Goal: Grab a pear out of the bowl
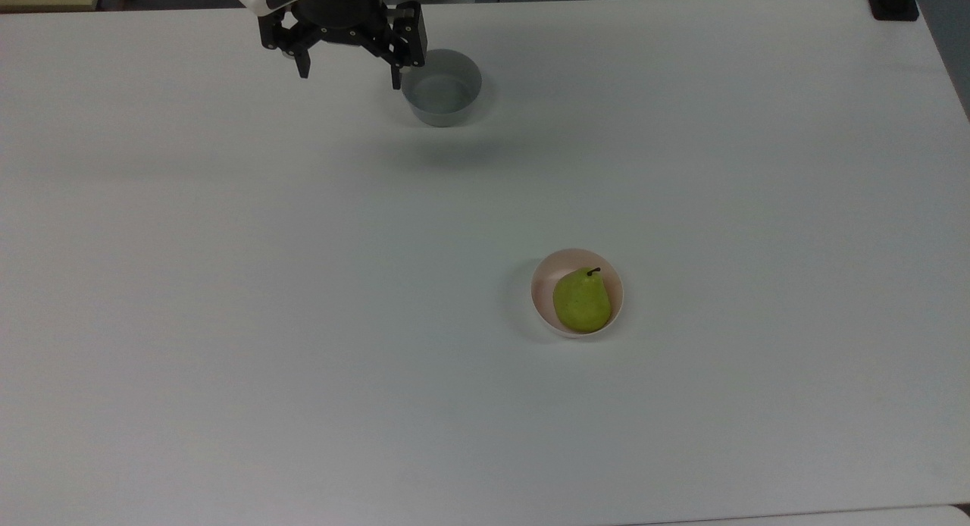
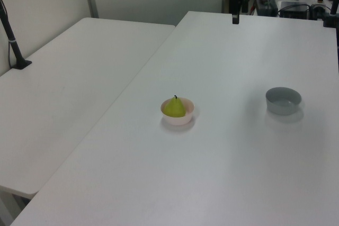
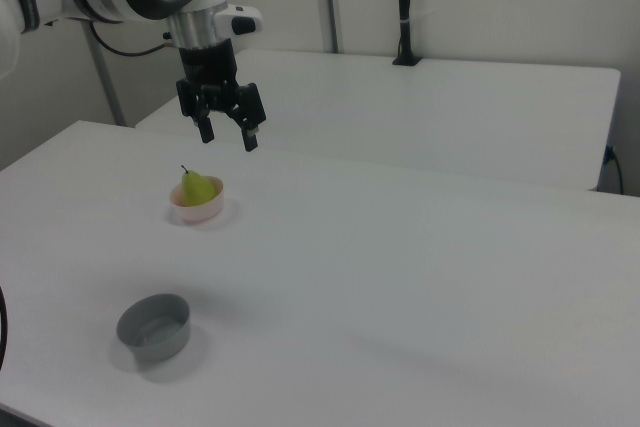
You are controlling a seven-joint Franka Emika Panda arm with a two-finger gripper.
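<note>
Hanging above the white table (image 1: 227, 283), the robot's gripper (image 1: 348, 70) had yet to begin its reach for the pear (image 1: 582, 302).

Nothing of the pick appeared done at that moment: the yellow-green pear sat inside the small pink bowl (image 1: 539, 287), stem pointing up and away from the bowl's near rim in the top view, resting against the bowl's wall and untouched. The gripper's two black fingers stood wide apart with nothing between them, raised well clear of the tabletop and well apart from the pink bowl, closer to the empty grey bowl (image 1: 443, 88) at the top view's upper edge. By the look of it, the whole job remained: crossing to the pink bowl, descending over the pear, closing on it and lifting it free.
</note>
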